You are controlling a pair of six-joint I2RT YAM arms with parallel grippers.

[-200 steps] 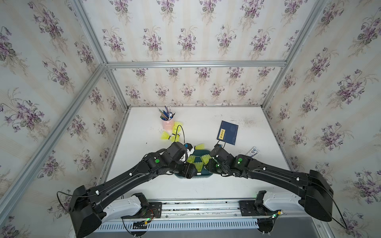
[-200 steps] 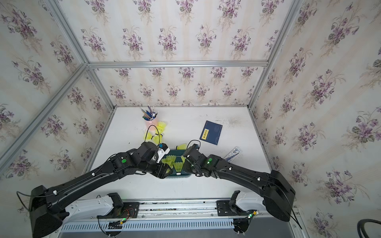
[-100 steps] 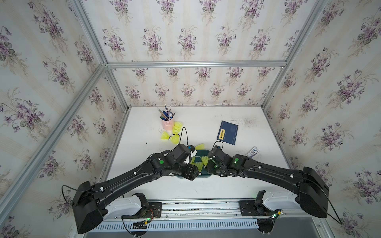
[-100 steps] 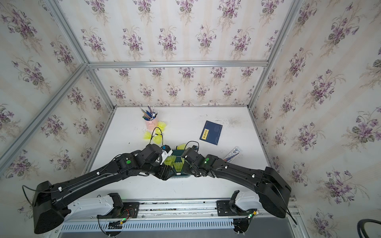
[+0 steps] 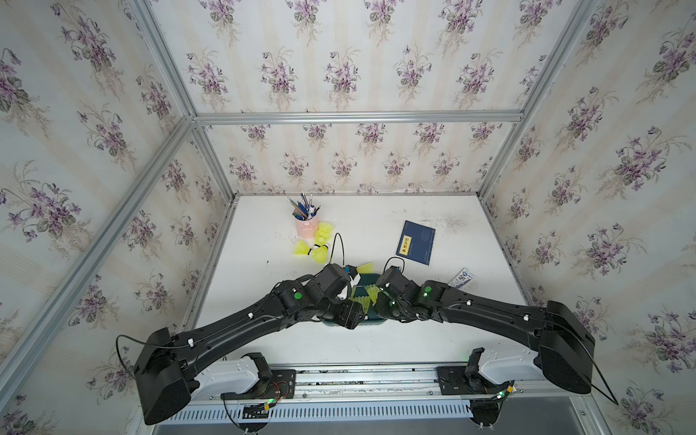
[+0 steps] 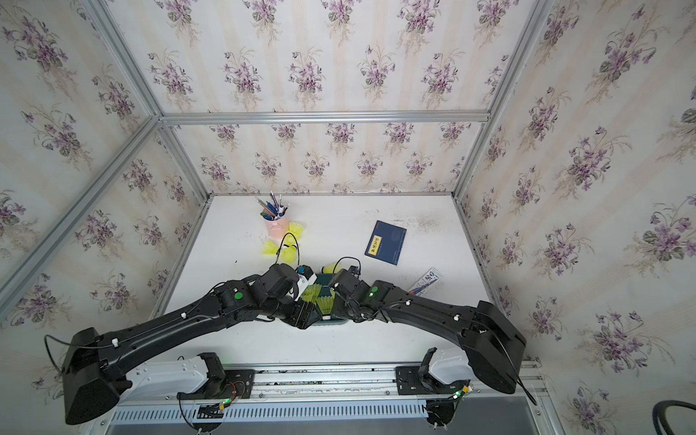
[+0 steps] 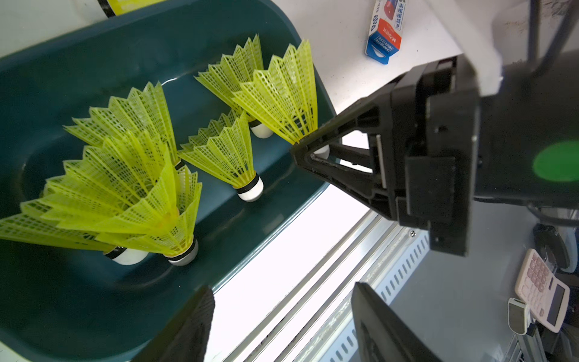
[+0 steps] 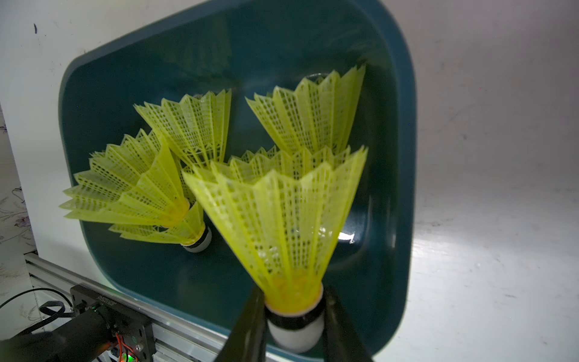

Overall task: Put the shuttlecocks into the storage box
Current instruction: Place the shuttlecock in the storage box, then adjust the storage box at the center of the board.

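Observation:
The dark teal storage box (image 7: pixel 94 62) (image 8: pixel 188 47) sits near the table's front edge, between my two wrists (image 5: pixel 367 280). Several neon yellow shuttlecocks (image 7: pixel 225 150) lie inside it. My right gripper (image 8: pixel 294 301) is shut on the white tip of one more shuttlecock (image 8: pixel 282 219), held skirt-forward over the box's near end. My left gripper (image 7: pixel 280 290) is open and holds nothing, with one finger over the box's front rim. Three shuttlecocks (image 5: pixel 320 241) lie on the table by the pink cup. Another (image 5: pixel 365 268) rests at the box's far rim.
A pink pen cup (image 5: pixel 306 228) stands at the back left. A flat navy book (image 5: pixel 416 243) lies at the back right. A small printed carton (image 5: pixel 462 277) lies right of the box. The metal front rail (image 5: pixel 357 371) runs just below the table edge.
My right gripper has lowered its shuttlecock a little over the box. My left wrist has shifted slightly rightward toward the box, its jaws as wide as before.

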